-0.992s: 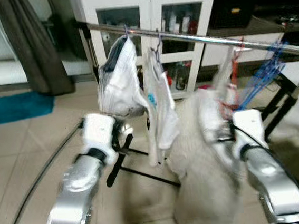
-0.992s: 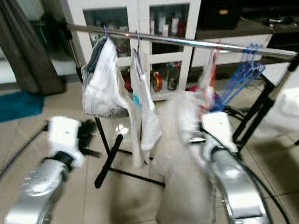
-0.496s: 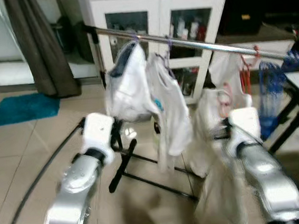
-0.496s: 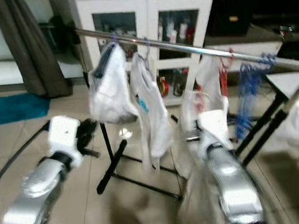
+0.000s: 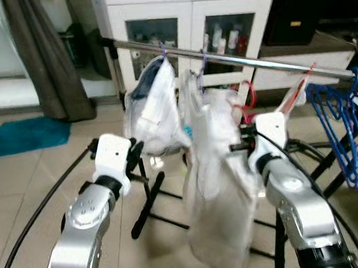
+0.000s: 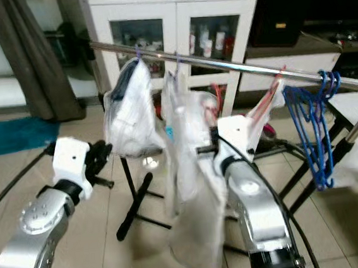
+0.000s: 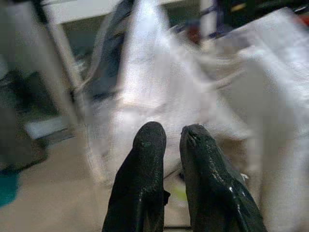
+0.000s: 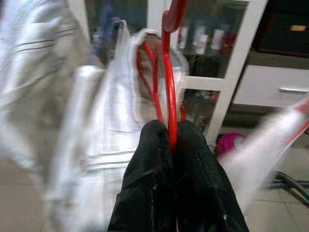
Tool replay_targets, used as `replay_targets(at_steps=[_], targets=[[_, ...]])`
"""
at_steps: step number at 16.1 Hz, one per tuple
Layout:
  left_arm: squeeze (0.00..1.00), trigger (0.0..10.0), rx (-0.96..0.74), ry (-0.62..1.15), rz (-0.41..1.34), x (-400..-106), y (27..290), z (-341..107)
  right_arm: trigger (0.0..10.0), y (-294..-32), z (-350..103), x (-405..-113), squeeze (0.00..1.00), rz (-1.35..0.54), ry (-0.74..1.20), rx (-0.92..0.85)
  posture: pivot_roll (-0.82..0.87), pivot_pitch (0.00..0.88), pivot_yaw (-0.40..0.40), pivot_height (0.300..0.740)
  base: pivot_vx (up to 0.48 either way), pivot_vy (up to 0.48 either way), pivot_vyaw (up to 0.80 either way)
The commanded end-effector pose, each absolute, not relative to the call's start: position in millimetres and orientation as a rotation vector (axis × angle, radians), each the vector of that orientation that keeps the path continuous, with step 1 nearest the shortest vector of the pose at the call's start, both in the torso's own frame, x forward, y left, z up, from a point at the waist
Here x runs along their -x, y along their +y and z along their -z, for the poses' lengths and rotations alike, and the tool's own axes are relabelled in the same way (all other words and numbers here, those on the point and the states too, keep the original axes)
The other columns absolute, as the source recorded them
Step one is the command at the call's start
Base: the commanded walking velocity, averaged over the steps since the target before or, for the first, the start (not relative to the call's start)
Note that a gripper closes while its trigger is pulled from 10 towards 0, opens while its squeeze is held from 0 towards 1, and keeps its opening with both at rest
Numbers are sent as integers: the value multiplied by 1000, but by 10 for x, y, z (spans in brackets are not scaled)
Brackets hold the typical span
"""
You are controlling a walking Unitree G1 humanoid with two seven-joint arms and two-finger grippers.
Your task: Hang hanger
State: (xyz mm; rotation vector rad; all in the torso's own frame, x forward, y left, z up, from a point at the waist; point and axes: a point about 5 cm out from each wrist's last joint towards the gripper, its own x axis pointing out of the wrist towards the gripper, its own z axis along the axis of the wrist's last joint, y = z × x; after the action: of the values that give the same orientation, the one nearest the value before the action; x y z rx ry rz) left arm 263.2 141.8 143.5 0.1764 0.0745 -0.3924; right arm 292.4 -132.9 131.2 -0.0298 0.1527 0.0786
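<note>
A silver rail (image 5: 274,64) of a clothes rack runs across in front of me. Two white garments (image 5: 154,111) hang on it at the left, on small hangers. My right gripper (image 8: 169,128) is shut on the stem of a red hanger (image 8: 166,72), just below the rail. A white garment (image 5: 219,187) on that hanger drapes down, right beside the hung clothes. The red hook (image 5: 247,99) stands under the rail; I cannot tell if it touches. My left gripper (image 7: 171,133) is slightly open and holds nothing, pointing at the hung white clothes.
Several blue hangers (image 5: 343,124) hang on the rail at the right. A white glass-door cabinet (image 5: 186,6) stands behind the rack, with a dark curtain (image 5: 45,58) and a teal mat (image 5: 20,133) to the left. The rack's black foot (image 5: 148,206) and a black cable (image 5: 24,237) lie on the tiled floor.
The view has shifted as I moved. My right gripper has carried the red hanger and its garment up and leftward, close under the rail beside the hung clothes. The left arm has moved a little.
</note>
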Motion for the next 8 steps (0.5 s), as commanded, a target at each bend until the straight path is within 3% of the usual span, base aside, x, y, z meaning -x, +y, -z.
replay_targets(at_steps=[1,8], targets=[[0,10000,-169,56,502,-2593,1256,-1457,10000,-1433,-1487,-2986,0,-22,75,19,43,2,-41,740,0,0,0],[0,10000,-92,69,786,-2523,1007,-1568,10000,-1537,-1705,-3291,0,50,42,54,29,8,-47,740,0,0,0]])
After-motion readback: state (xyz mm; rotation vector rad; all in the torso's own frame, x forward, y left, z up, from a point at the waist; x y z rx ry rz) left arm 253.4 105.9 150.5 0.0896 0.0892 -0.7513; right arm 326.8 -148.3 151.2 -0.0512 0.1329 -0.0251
